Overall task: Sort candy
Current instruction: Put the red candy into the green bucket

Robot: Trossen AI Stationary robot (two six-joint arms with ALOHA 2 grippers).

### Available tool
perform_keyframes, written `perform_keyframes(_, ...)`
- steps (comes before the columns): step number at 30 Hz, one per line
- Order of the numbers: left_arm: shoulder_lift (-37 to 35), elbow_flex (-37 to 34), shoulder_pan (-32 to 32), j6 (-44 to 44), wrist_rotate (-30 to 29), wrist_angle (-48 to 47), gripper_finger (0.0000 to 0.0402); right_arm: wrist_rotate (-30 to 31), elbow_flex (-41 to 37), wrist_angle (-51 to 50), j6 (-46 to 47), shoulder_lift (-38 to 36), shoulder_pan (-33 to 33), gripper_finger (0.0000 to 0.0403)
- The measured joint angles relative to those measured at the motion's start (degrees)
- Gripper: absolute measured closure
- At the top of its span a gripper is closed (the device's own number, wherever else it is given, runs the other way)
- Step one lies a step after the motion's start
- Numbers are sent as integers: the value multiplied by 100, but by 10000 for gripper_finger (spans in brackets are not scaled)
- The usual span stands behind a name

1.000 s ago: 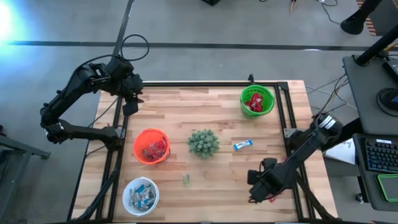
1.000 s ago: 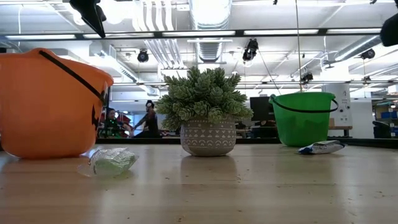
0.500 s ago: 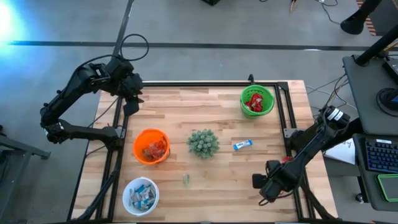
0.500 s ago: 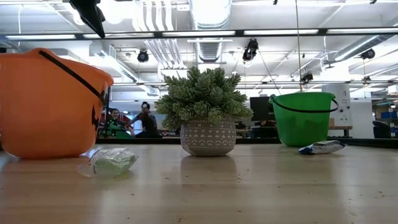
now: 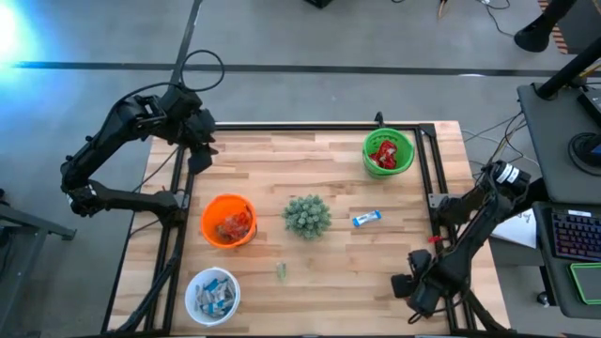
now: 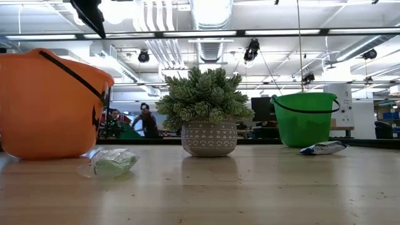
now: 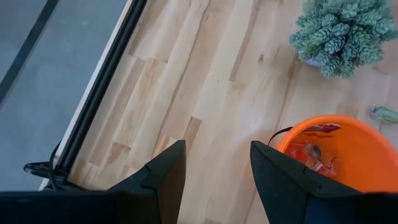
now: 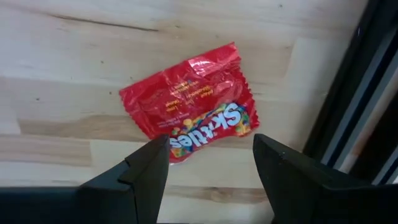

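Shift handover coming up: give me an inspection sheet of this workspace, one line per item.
Surface: pale wooden plank table, black frame rails along its edges.
Job's things: orange plastic bucket, green plastic bucket and white bowl all hold candy; loose on the wood are a blue-and-white bar, a small green piece and a red Skittles packet.
Clutter: spiky green potted plant mid-table.
Grippers: left gripper open, empty, above the far left edge; right gripper open, empty, over the red packet at the near right corner.
Cables: black loop on the left arm.
Surroundings: desk with keyboard right; people beyond, in the low view.
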Motion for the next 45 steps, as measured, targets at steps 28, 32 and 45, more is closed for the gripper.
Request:
perform_keyframes(28, 339, -2, -2, -455, 5, 93, 240, 237, -756, 862, -265, 463, 111, 181)
perform_keyframes(32, 335, -2, -2, -457, 5, 90, 240, 162, -795, 968, -284, 650, 113, 204)
perform_keyframes(45, 289, -2, -2, -457, -2, 86, 240, 130, -799, 1056, -433, 642, 124, 374)
